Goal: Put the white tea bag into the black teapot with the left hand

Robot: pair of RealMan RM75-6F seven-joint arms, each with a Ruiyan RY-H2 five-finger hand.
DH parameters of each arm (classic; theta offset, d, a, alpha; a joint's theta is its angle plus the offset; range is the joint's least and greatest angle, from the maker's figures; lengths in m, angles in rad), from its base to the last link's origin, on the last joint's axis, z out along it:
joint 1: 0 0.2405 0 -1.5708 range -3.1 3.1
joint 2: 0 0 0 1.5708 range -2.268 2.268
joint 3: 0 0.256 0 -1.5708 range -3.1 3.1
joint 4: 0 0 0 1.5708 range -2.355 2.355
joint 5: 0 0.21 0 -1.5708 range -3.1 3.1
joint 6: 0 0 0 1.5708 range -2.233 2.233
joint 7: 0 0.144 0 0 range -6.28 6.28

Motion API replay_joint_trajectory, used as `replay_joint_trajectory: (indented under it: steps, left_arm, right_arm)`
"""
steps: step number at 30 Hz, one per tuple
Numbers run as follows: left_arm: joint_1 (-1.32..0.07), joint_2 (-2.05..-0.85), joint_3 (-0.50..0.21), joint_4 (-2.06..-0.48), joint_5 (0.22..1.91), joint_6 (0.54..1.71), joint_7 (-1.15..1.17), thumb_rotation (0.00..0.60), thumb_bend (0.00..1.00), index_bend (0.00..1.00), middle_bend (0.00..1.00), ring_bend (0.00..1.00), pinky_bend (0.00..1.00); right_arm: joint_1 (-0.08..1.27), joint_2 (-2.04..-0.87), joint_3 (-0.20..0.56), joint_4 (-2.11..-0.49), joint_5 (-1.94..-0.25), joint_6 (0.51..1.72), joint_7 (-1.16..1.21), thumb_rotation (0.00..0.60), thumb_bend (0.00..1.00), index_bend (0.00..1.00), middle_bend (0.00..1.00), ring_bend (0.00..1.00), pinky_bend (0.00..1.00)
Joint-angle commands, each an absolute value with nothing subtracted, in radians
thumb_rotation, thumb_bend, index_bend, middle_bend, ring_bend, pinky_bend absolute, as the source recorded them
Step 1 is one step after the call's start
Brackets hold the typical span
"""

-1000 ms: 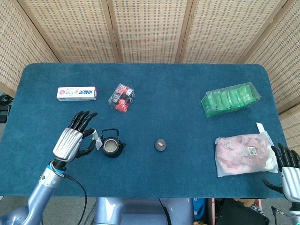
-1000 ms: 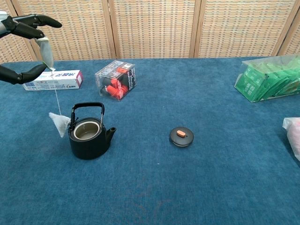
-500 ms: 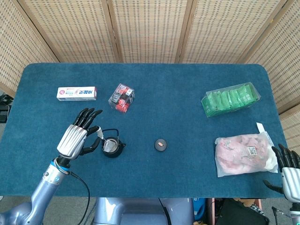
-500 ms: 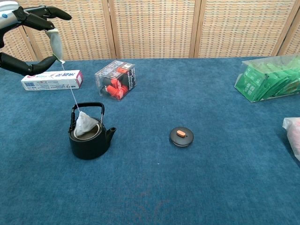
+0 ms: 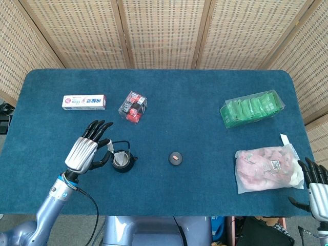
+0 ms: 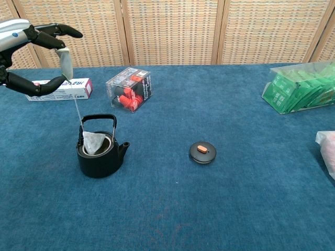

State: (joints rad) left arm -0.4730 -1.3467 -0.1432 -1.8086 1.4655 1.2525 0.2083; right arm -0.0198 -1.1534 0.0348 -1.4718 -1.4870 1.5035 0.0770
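Left hand (image 6: pixel 29 44): raised above and to the left of the black teapot (image 6: pixel 100 151); a fingertip and the thumb pinch the paper tag (image 6: pixel 66 61) of the white tea bag (image 6: pixel 93 142), the other fingers spread forward.
Right hand (image 5: pixel 318 187): at the table's near right edge, well apart from the work; fingers apart, holding nothing.
Tea bag position: hangs on its string directly under the tag, its lower part inside the teapot's mouth, its upper corner showing above the rim on the left side, beneath the upright bail handle.
Key relation: the bag lies straight down and slightly right of the pinching fingers; the string runs near vertical, taut, from tag to bag, so its long axis is plumb over the opening.
Nearer hand: the left, by a wide margin.
Stage judged: bag is over and partly in the pot; lowering and letting go appear not yet done.
Next move judged: a short descent to slacken the string, then parting the fingers.
Risk judged: bag catching on the rim or handle.
Lid (image 6: pixel 202 152): on the blue cloth to the right of the pot, apart from it.
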Motion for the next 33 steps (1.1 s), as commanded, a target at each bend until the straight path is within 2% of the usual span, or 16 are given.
replay_joint_trajectory:
  steps: [1, 10, 17, 33]
  left_arm:
    - [-0.468, -1.343, -0.138, -1.808, 1.462, 1.255, 0.210, 0.600, 0.49, 0.63, 0.10, 0.00, 0.00]
    - [-0.447, -1.336, -0.103, -1.789, 1.454, 1.260, 0.250, 0.600, 0.49, 0.63, 0.10, 0.00, 0.00]
    - [-0.417, -1.346, -0.074, -1.760, 1.458, 1.291, 0.298, 0.600, 0.49, 0.62, 0.05, 0.00, 0.00]
    - [-0.355, -1.353, -0.019, -1.723, 1.410, 1.297, 0.349, 0.600, 0.49, 0.55, 0.00, 0.00, 0.00]
  right_arm:
    - [-0.019, -1.153, 0.035, -1.472, -1.487, 1.503, 0.077, 0.600, 0.06, 0.00, 0.00, 0.00, 0.00]
    - [-0.019, -1.151, 0.035, -1.476, -1.489, 1.503, 0.072, 0.600, 0.06, 0.00, 0.00, 0.00, 0.00]
    - [-0.016, -1.149, 0.036, -1.483, -1.490, 1.501, 0.068, 0.600, 0.06, 0.00, 0.00, 0.00, 0.00]
    - [-0.014, -1.147, 0.037, -1.487, -1.488, 1.499, 0.065, 0.600, 0.06, 0.00, 0.00, 0.00, 0.00]
